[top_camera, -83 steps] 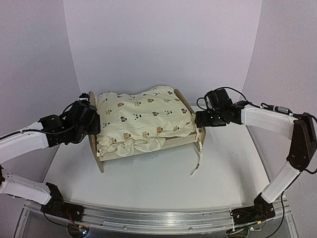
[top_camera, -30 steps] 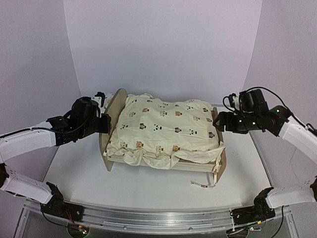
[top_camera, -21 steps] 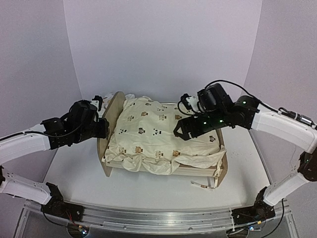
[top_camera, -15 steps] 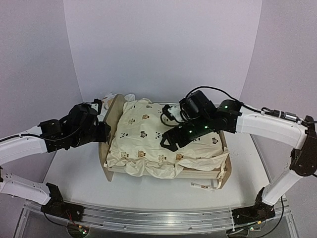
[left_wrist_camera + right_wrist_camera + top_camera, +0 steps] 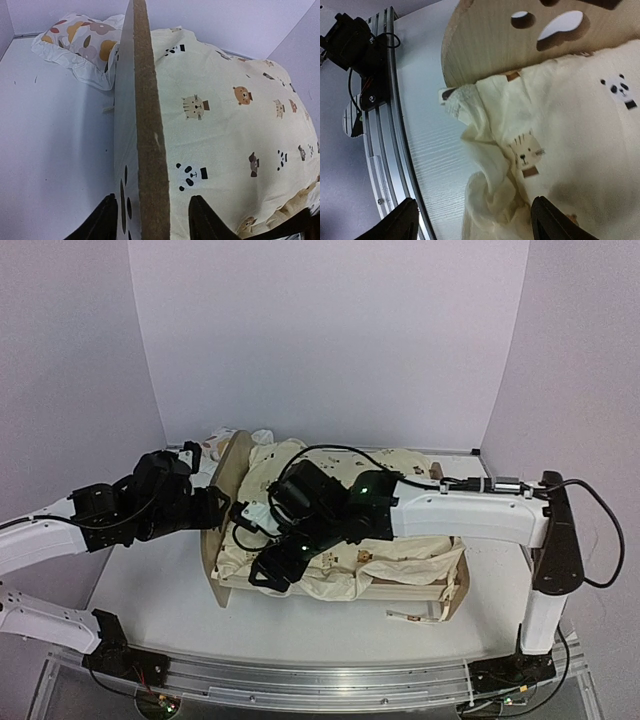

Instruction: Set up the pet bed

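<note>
While the pet bed (image 5: pixel 400 592) sits in the middle of the surface (image 5: pixel 330 640), long axis running left to right, the left tool (image 5: pixel 152 220) straddles its left end board (image 5: pixel 150 150), 2 fingers (image 5: pixel 102 222) parted and clear of the wood. The right tool (image 5: pixel 475 220), spread wide and holding nothing, hovers over the quilt (image 5: pixel 570 125) bunched at the bed's near-left corner; that crumpled edge lies just beneath it, nearer to it than to the left tool, likely its next grab.

You are looking at views in which nothing is reading as text, brand, number or sign. The quilt (image 5: pixel 225 115) is showing only small animal pictures, and the pillow (image 5: pixel 75 40) only flower, leaf and rounded shapes.
</note>
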Robot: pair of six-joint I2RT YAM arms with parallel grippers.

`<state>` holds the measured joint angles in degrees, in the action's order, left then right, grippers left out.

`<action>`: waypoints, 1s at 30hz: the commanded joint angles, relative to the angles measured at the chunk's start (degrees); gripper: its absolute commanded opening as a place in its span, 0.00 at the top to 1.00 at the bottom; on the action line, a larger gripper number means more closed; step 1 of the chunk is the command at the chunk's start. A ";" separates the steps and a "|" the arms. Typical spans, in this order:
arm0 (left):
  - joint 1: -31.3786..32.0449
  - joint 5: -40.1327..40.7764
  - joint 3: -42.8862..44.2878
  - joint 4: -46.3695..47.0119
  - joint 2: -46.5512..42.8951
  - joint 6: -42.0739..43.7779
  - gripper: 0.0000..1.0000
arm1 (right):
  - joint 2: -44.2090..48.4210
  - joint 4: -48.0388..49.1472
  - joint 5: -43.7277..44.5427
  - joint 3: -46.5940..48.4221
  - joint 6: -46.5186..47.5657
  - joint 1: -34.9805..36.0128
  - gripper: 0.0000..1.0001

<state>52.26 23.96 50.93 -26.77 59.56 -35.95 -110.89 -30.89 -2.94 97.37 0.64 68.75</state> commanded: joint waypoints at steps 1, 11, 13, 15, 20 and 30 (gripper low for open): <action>0.27 2.38 0.00 -1.19 -4.28 0.49 0.41 | -4.49 4.22 2.72 5.15 5.29 0.54 0.22; 0.23 4.88 -2.69 -1.84 -10.04 0.97 0.31 | -9.00 14.24 11.41 6.74 9.69 0.77 0.18; 0.22 5.03 -2.98 -1.93 -10.33 1.08 0.30 | -9.33 16.15 12.84 6.43 9.96 0.79 0.18; 0.23 5.15 -3.27 -1.98 -10.56 1.14 0.30 | -9.41 18.67 13.85 5.82 10.15 0.77 0.18; 0.23 5.30 -3.75 -2.03 -11.25 1.31 0.30 | -10.87 21.28 17.92 6.43 11.05 0.77 0.19; 0.23 5.09 -4.16 -2.70 -12.28 2.02 0.29 | -14.38 21.77 23.29 4.11 11.61 0.81 0.30</action>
<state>52.31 28.63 46.89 -29.22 48.23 -34.69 -123.91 -10.62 16.71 102.02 11.72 69.52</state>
